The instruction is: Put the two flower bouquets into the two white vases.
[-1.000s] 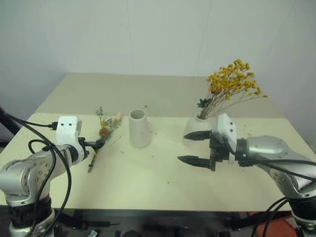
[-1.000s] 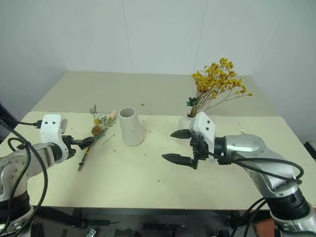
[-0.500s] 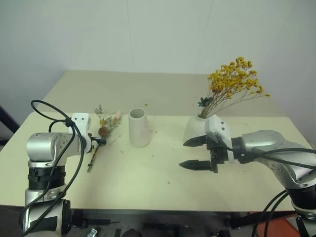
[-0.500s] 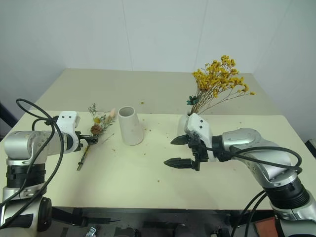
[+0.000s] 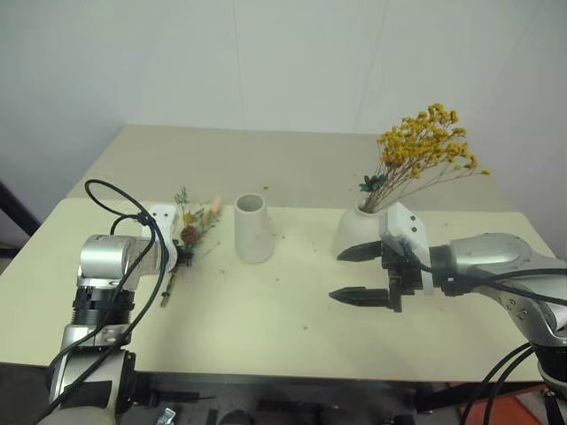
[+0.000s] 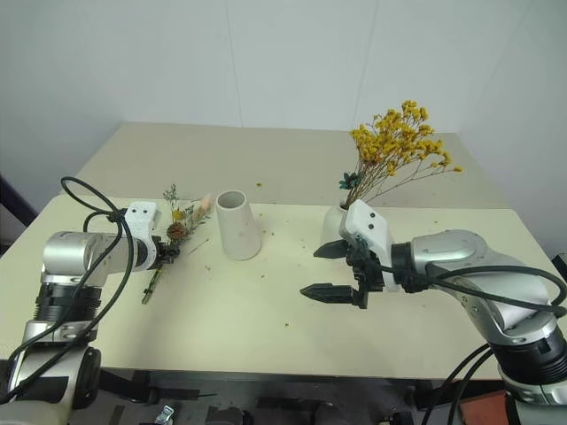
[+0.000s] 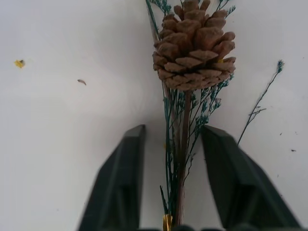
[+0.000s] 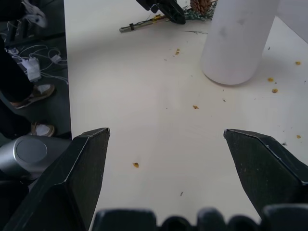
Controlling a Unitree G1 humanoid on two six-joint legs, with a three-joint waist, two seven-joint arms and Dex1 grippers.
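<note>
Bouquets first: 1 of the 2 is already placed, the yellow bouquet [image 5: 425, 150] standing in the round vase [image 5: 359, 232], its stems leaning away from the cone vase [image 5: 252, 228]. The grey-green bouquet [image 6: 177, 232] is not yet placed; it lies flat on the table [image 5: 266, 319] just beside the cone vase, on that vase's side away from the round one, its pine cone [image 7: 193, 44] and pink plume pointing toward the table's far edge and its stem end toward the near edge. So, as I judge it, half the job is done and what remains is to lift this bunch and stand it in the cone vase, whose mouth is empty. Taking the cone vase as the landmark: the left gripper [image 7: 175, 185] is down at the lying bunch, its 2 fingers either side of the stems just below the cone, narrowly apart; a gap shows on both sides, so I read them as closing in but not clamped, and the bunch rests on the table. The right gripper [image 5: 361, 275] hovers over the table on the cone vase's other side, in front of the round vase, spread wide and holding nothing. Yellow crumbs are scattered on the tabletop around the cone vase.
</note>
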